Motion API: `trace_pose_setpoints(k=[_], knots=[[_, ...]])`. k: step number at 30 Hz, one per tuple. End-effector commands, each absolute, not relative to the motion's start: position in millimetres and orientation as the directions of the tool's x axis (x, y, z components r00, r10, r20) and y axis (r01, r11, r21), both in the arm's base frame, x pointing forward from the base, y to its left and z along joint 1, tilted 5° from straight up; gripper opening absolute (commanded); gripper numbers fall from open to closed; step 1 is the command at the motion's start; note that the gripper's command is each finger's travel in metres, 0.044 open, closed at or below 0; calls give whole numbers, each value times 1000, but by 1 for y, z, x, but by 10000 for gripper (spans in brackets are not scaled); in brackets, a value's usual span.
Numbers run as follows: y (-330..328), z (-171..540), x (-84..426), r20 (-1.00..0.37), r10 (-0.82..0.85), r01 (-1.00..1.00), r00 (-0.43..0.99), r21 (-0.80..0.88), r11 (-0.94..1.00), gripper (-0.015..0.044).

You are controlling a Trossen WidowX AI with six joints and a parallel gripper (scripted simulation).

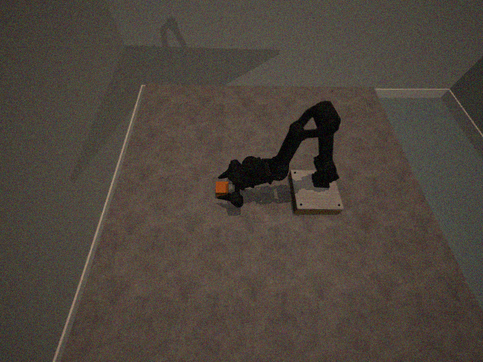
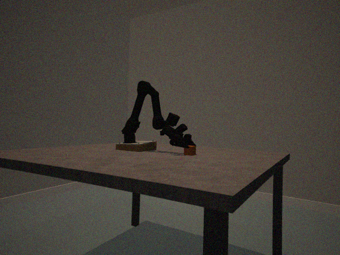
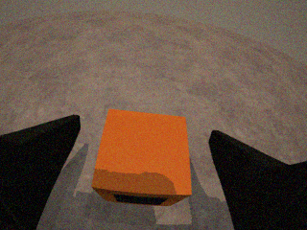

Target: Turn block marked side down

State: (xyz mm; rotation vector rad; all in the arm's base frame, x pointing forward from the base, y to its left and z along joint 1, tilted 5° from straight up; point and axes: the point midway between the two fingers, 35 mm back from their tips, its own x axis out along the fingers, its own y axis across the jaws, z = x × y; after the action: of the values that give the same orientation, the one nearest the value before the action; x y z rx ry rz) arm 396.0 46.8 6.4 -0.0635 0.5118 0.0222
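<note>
The orange block point(image 1: 222, 187) rests on the brown table top between my spread fingers. In the wrist view the block point(image 3: 146, 155) shows a plain orange top face, with a thin dark strip along its lower near edge. No dark mark shows on its upper face. My black gripper point(image 1: 230, 185) is open, with one finger on each side of the block and gaps to both. In the side view the block point(image 2: 189, 150) sits flat on the table under my gripper point(image 2: 187, 144). The wrist view shows my open gripper point(image 3: 146, 179) around the block.
The arm's pale base plate point(image 1: 315, 191) lies to the right of the block. The table's left edge point(image 1: 102, 218) is marked by a white line. The table's near corner point(image 2: 230, 201) stands well in front of the block.
</note>
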Motion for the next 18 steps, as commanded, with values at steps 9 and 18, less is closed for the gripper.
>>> trace_pose_setpoints(k=[9, 18], knots=[[46, 7, 396, -489, 0, -35, 872, -62, 997, 440], [46, 7, 396, -489, 0, -35, 872, -62, 997, 440]])
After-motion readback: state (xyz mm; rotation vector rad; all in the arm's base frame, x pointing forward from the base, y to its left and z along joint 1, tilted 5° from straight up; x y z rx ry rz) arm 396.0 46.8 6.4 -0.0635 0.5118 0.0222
